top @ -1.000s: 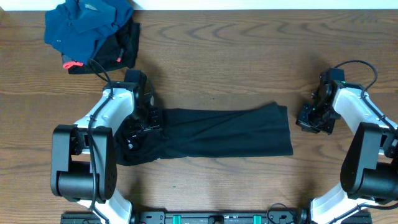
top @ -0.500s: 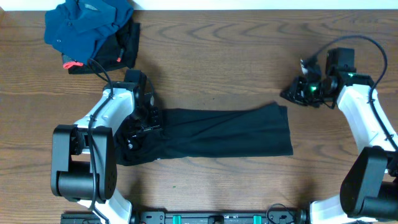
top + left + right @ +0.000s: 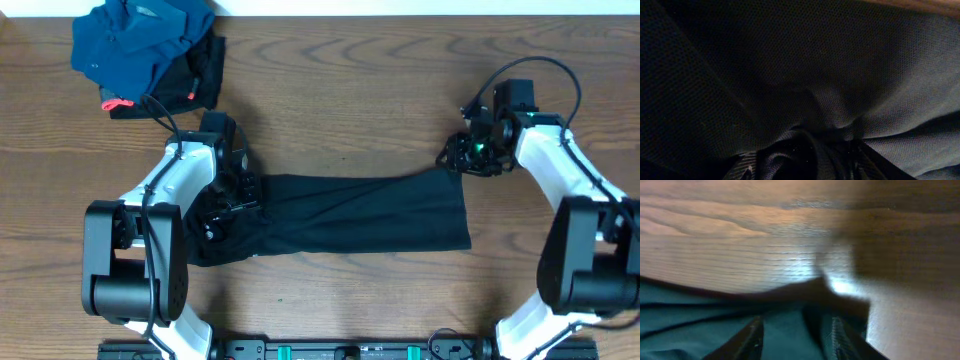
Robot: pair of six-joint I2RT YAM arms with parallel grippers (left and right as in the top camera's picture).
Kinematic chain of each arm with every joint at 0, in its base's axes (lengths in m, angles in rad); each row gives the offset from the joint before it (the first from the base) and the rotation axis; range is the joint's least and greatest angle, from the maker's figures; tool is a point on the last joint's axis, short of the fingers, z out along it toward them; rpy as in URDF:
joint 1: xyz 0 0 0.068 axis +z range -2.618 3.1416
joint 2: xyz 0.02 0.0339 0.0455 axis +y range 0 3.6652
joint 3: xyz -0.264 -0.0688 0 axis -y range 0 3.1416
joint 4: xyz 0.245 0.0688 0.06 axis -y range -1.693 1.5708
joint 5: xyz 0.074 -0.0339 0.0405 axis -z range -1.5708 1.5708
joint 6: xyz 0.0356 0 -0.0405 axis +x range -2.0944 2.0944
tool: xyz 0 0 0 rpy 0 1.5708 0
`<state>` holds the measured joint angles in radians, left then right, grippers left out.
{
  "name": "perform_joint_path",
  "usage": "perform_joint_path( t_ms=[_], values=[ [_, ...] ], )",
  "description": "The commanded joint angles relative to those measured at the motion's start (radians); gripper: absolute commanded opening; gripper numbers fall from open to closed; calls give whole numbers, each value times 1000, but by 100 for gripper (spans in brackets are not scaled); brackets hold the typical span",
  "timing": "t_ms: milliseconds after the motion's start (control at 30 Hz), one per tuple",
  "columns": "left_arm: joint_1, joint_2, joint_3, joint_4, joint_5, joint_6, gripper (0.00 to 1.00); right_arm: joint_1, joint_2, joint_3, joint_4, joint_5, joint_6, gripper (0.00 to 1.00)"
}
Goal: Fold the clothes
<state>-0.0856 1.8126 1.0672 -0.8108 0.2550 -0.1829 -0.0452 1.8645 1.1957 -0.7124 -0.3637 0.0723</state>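
Left arm: We see the left arm [image 3: 175, 175] bent low over the left end of the black clothes [image 3: 360, 210], at the middle left of the overhead view.
Right arm: The right arm [image 3: 560, 165] reaches in from the right edge. Its wrist points left, toward the middle.
Left gripper: The left gripper [image 3: 228, 205] sits down on the left end of the clothes. Its own camera shows only dark cloth, bunched up at the bottom. Its jaws are partly open.
Right gripper: The right gripper [image 3: 797, 322] has its two fingers apart and holds nothing. It is at the top right corner of the clothes, and that corner lies just under the fingers.
Clothes: They lie in a long flat band across the middle of the wooden table [image 3: 350, 110], from left to right.
Other things: A blue garment [image 3: 135, 40] and a small black piece [image 3: 200, 75] sit in the upper left corner.
Change: A second ago the right gripper was well apart from the clothes, out to the right. Now we see it at the corner. The left arm and the clothes have not moved.
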Motion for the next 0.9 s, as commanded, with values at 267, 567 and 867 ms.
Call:
perform_joint_path(
  t_ms=[267, 567, 867],
  values=[
    [11, 14, -14, -6, -42, 6, 60, -10, 58, 0, 33, -47, -71, 31],
    [11, 14, -14, -6, -42, 7, 60, -10, 59, 0, 31, -140, -74, 19],
    [11, 14, -14, -6, -42, 13, 60, -11, 58, 1, 18, -148, -74, 1]
  ],
)
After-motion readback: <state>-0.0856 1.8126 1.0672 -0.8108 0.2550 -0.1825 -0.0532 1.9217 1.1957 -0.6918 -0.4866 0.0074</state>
